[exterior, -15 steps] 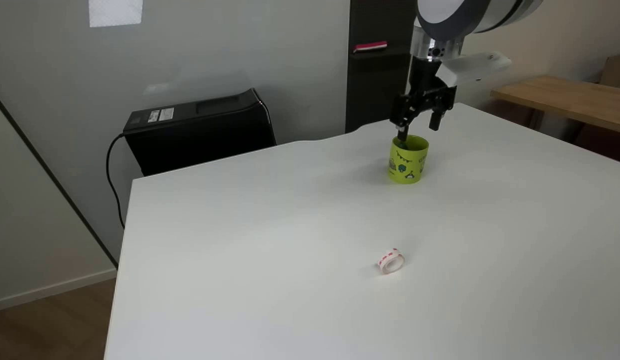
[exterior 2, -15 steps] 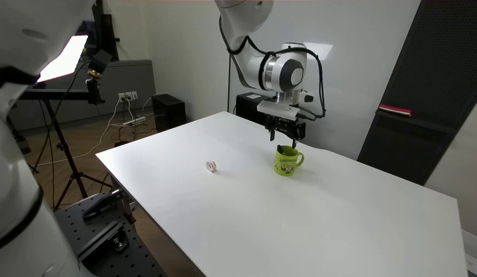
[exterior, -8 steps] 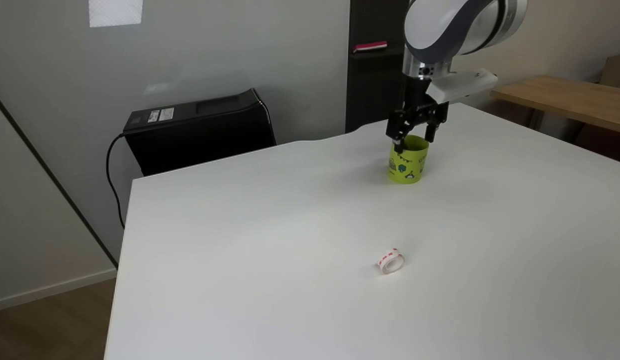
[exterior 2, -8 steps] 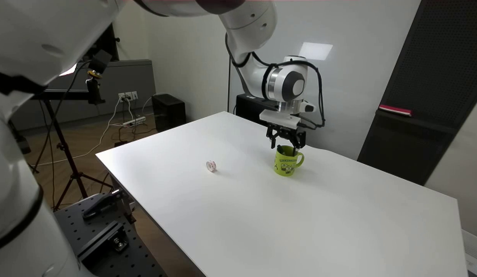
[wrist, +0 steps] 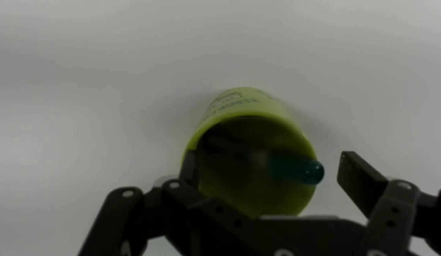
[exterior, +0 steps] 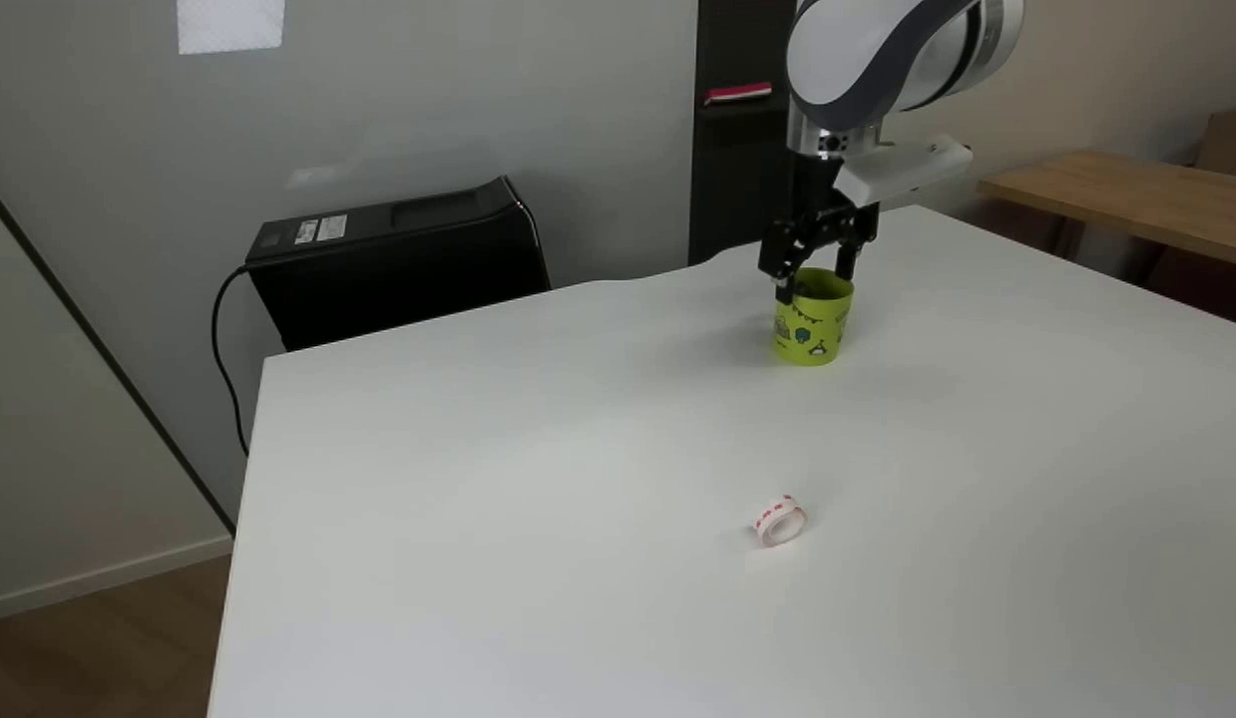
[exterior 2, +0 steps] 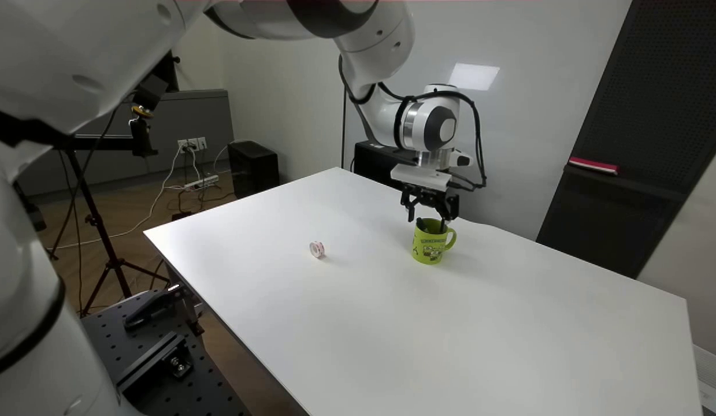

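A lime-green mug [exterior: 809,334] with printed pictures stands upright on the white table in both exterior views. Its handle shows in an exterior view, on the right of the mug [exterior 2: 422,249]. Inside leans a pen-like thing with a rounded teal end [wrist: 311,172], resting near the rim; its lower part is dark and blurred. My gripper [wrist: 272,164] is open right over the mug, holding nothing. In the wrist view the left finger [wrist: 189,167] overlaps the rim; whether it touches cannot be told. The right finger [wrist: 361,179] stands clear outside the rim, beyond the teal end.
A small white tape roll with red marks [exterior: 770,515] lies on the white table [exterior: 498,519]. Behind the table's far edge is a black box-shaped device [exterior: 408,269]. A dark cabinet [exterior 2: 623,144] and a wooden table [exterior: 1126,194] stand farther off.
My open gripper has come down over the mug, mostly in the first half second, and shifted slightly left in an exterior view. The mug and tape roll look almost unmoved.
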Robot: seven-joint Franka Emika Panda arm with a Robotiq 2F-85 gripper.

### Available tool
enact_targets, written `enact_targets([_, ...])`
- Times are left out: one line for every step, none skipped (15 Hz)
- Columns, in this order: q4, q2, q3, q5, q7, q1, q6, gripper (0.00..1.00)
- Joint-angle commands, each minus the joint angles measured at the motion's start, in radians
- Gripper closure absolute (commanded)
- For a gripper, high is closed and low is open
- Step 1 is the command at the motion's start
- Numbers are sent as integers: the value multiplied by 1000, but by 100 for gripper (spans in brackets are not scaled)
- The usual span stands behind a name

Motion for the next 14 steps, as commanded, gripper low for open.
enact_targets([70, 34, -17, -25, 44, 22, -29, 0])
enact_targets([73, 34, -18, -27, 45, 23, -29, 0])
enact_targets([75, 34, -20, -29, 45, 25, -29, 0])
enact_targets([76, 34, -22, -32, 47, 27, -29, 0])
enact_targets([78, 33, -24, -36, 49, 29, -31, 0])
enact_targets([77, 31, -27, -40, 51, 30, -32, 0])
enact_targets([77, 29, -28, -41, 53, 31, -34, 0])
enact_targets([77, 28, -29, -42, 55, 31, -35, 0])
enact_targets([77, 28, -31, -42, 56, 31, -37, 0])
enact_targets([78, 28, -33, -43, 58, 31, -40, 0])
enact_targets([80, 28, -34, -43, 60, 32, -45, 0])
enact_targets([82, 27, -36, -43, 62, 32, -50, 0])
enact_targets([84, 26, -37, -41, 64, 31, -59, 0])
enact_targets([85, 25, -38, -40, 67, 31, -67, 0])
